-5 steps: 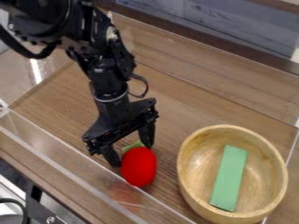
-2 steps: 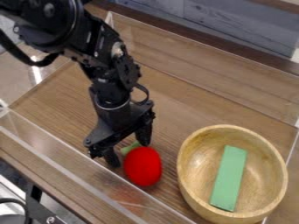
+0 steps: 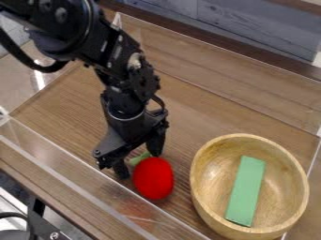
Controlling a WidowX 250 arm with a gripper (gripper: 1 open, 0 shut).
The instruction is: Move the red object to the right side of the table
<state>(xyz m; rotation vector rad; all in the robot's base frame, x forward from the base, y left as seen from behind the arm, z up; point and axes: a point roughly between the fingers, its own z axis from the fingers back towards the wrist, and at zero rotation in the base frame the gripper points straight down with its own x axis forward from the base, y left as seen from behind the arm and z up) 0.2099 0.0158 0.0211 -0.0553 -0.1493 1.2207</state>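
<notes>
The red object (image 3: pixel 153 178), a small rounded toy with a bit of green at its top, lies on the wood-grain table (image 3: pixel 201 103) near the front acrylic wall. My gripper (image 3: pixel 130 151) hangs open just above and behind it, its black fingers (image 3: pixel 105 156) spread on either side of the green top, nothing held. The toy's upper left is partly hidden by the fingers.
A round light-wood bowl (image 3: pixel 216 214) stands right of the red toy, with a flat green block (image 3: pixel 247 190) lying in it. Clear acrylic walls (image 3: pixel 75 187) border the front and left edges. Bare tabletop stretches behind the arm.
The arm has shifted slightly forward and to the right above the red object. The jaws have stayed open and the toy has shifted slightly to the right.
</notes>
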